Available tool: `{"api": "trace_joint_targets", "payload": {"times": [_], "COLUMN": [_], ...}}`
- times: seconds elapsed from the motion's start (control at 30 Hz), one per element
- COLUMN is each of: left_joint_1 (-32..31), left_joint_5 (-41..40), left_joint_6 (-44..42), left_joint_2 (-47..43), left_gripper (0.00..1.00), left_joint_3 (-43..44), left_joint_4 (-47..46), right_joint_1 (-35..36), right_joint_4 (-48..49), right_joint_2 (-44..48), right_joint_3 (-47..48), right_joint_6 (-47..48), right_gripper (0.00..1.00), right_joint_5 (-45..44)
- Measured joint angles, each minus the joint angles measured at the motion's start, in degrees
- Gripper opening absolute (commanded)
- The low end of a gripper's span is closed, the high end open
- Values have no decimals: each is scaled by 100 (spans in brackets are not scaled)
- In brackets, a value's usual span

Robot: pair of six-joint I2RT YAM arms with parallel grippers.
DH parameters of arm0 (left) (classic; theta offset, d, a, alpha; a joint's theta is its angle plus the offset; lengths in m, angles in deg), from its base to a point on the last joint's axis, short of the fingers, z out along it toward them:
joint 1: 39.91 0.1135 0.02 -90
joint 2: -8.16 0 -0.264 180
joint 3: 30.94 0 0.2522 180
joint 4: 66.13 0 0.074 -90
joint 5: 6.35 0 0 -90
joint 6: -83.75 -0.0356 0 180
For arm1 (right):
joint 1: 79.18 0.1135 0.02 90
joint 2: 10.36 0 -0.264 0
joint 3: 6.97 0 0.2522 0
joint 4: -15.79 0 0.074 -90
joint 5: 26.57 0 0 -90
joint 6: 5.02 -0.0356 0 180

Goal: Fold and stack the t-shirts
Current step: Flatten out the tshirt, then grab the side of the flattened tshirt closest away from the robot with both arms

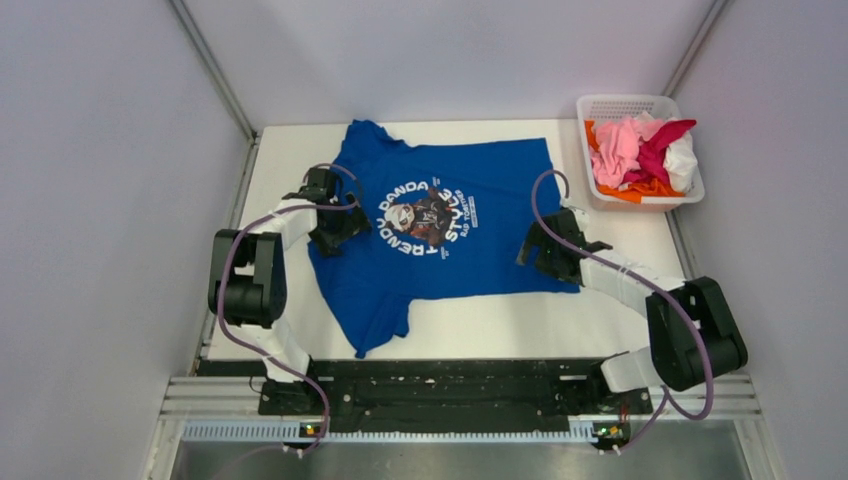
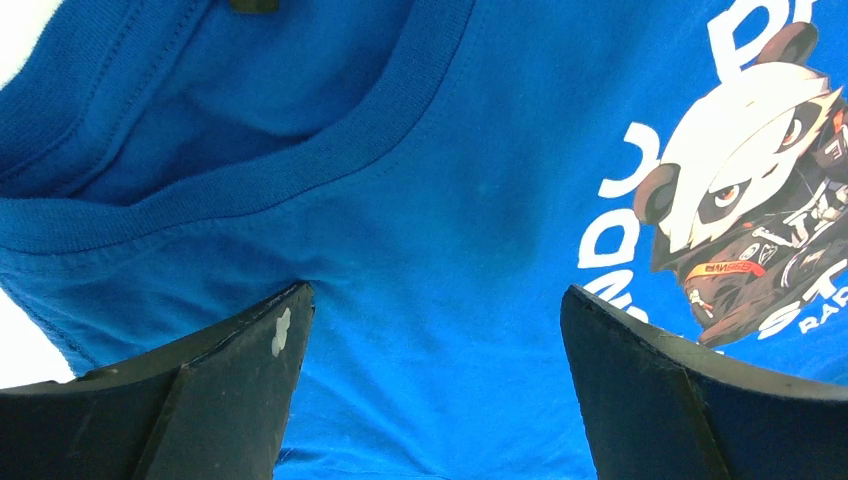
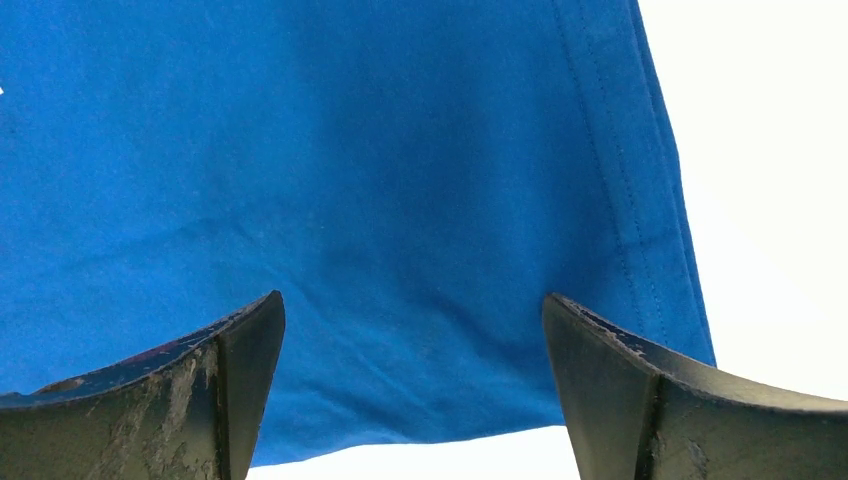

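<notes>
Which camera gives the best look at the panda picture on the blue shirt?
The left wrist view: the panda is close and detailed, though its lettering is cropped. The top external view shows the whole round print, small. The right wrist view shows only plain blue shirt near its hem.
</notes>
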Motion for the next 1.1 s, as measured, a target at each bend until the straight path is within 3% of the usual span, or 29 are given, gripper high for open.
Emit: {"api": "trace_joint_targets", "payload": {"times": [0.23, 0.33, 0.5, 0.7, 0.93, 1.1], "left_joint_1": [-7, -118, -1095, -2367, -2992, -3077], "left_joint_5": [-57, -111, -424, -409, -254, -192], "left_joint_6": [-146, -153, 37, 643, 1488, 1672], "left_joint_2": [-273, -960, -2907, -4621, -4634, -4129], "left_gripper": [99, 99, 98, 82, 68, 48], "left_joint_3": [-94, -407, -1250, -2299, -3003, -3324], "left_joint_4": [254, 557, 1388, 2527, 2796, 2472], "right_joint_1": [0, 0, -2, -2, -13, -13], "right_joint_4": [-125, -254, -365, -645, -855, -911], "right_joint_2": [302, 719, 1613, 1950, 1954, 1954], "right_joint_3": [-98, -101, -221, -356, -437, -437], "right_joint_6": [-42, -116, -258, -297, -299, -348], "right_gripper": [99, 99, 99, 99, 99, 99], "right_joint_5": [-4, -92, -267, -442, -494, -540]}}
